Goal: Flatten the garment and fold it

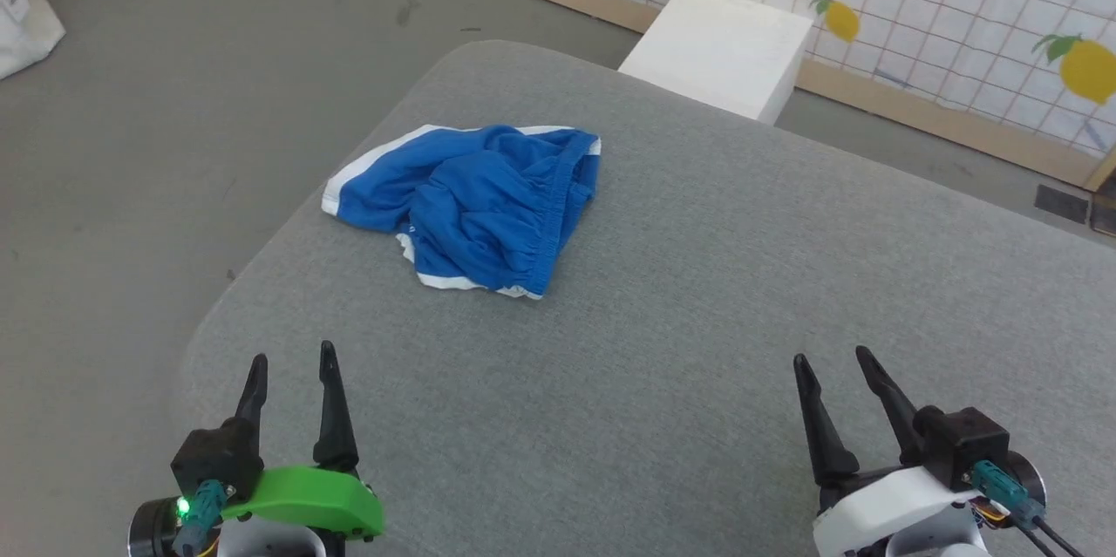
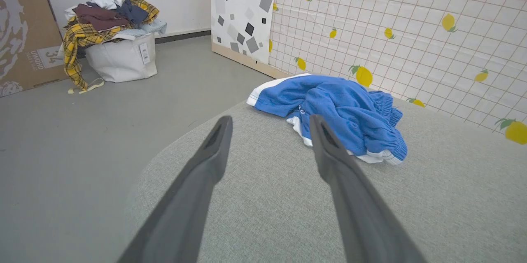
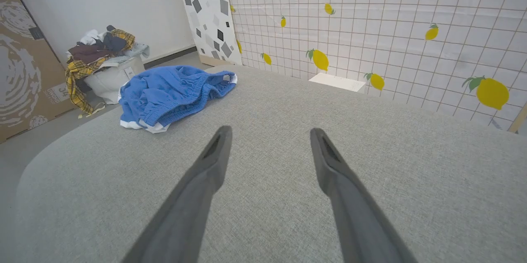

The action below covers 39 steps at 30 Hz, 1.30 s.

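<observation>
Head view, left tool point(image 1: 293, 353) at lower left, right tool point(image 1: 830, 355) at lower right, both well above the grey worktop point(image 1: 680, 348), spread wide and empty (tips pointing forward), crumpled blue garment point(image 1: 475, 204) ahead of the left tool, well apart.

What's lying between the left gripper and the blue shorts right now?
Nothing: the stretch of grey cushion from the left gripper to the shorts is bare, as the head view shows.
</observation>
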{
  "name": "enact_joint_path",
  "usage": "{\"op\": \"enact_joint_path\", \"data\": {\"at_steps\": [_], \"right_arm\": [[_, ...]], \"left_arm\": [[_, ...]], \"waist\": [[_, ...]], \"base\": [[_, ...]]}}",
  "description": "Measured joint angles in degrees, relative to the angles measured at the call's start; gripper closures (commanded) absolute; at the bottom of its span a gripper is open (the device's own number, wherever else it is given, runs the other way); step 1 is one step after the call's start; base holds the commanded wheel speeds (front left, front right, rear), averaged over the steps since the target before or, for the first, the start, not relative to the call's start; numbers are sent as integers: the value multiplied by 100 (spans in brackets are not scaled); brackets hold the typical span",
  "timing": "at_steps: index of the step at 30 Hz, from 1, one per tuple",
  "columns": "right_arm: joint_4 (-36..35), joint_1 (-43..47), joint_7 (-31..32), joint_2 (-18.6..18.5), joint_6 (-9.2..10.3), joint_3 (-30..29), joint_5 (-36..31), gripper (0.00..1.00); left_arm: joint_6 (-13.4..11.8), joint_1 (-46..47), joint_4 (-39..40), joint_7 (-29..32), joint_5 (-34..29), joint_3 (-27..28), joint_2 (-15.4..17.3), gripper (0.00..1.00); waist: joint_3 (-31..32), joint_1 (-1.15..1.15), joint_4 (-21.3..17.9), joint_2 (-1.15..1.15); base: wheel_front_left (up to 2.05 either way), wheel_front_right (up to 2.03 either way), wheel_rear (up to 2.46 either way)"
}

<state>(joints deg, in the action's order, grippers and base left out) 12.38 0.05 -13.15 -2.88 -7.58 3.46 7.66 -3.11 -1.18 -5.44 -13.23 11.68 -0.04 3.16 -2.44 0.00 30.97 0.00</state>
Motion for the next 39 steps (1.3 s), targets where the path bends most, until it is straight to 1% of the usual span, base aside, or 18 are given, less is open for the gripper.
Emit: {"op": "enact_joint_path", "data": {"at_steps": [12,26,28,32,34,36,39], "right_arm": [[158,0,-137,1,0,-1,53,0],[156,0,-152,2,0,-9,57,0],[146,-1,-152,2,0,13,56,0],[89,-32,-153,3,0,45,29,0],[55,-96,-153,4,0,44,-18,0],[-2,-198,-149,3,0,36,-77,0],[-120,-361,-92,7,0,-11,-210,0]], "left_arm": [[-7,-5,-131,-131,89,-8,0,0],[3,-31,-211,-149,138,-31,0,0],[79,-17,-238,-149,178,-30,0,0],[358,318,-479,-149,221,-15,12,0],[494,716,-661,-149,279,-11,68,0],[641,1205,-900,-133,485,31,137,0],[827,2053,-1401,302,906,121,275,0]], "waist": [[-10,0,290,0],[4,0,248,0],[-8,0,208,0],[-66,0,76,0],[-111,0,-13,0],[-174,0,-115,0],[-329,0,-296,0]], "base": [[0,0,0],[0,0,0],[0,0,0],[0,0,0],[0,0,0],[0,0,0],[0,0,0]]}}
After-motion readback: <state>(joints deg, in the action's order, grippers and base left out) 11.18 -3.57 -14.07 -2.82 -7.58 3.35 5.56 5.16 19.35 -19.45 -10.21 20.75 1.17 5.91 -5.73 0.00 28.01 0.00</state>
